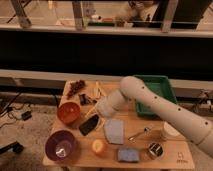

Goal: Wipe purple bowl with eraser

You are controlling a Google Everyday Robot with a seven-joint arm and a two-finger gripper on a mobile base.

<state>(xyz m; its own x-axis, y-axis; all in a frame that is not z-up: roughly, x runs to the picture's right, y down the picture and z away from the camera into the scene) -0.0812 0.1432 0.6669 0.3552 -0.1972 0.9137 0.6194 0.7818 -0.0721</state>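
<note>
The purple bowl [61, 146] stands at the table's front left corner, with a pale shiny patch inside. My gripper [96, 119] is over the middle left of the table, right of the orange-red bowl [68, 112]. It is shut on the eraser [89, 125], a flat black block held tilted well above the table. The eraser is up and to the right of the purple bowl, apart from it. My arm [150, 105] reaches in from the right.
A grey-blue folded cloth [114, 130] lies right of the eraser. An orange fruit [98, 146], a blue sponge [128, 155], a metal can [154, 150], a spoon [138, 135] and a white cup [170, 131] are along the front. A green tray [156, 90] and grapes [76, 88] are at the back.
</note>
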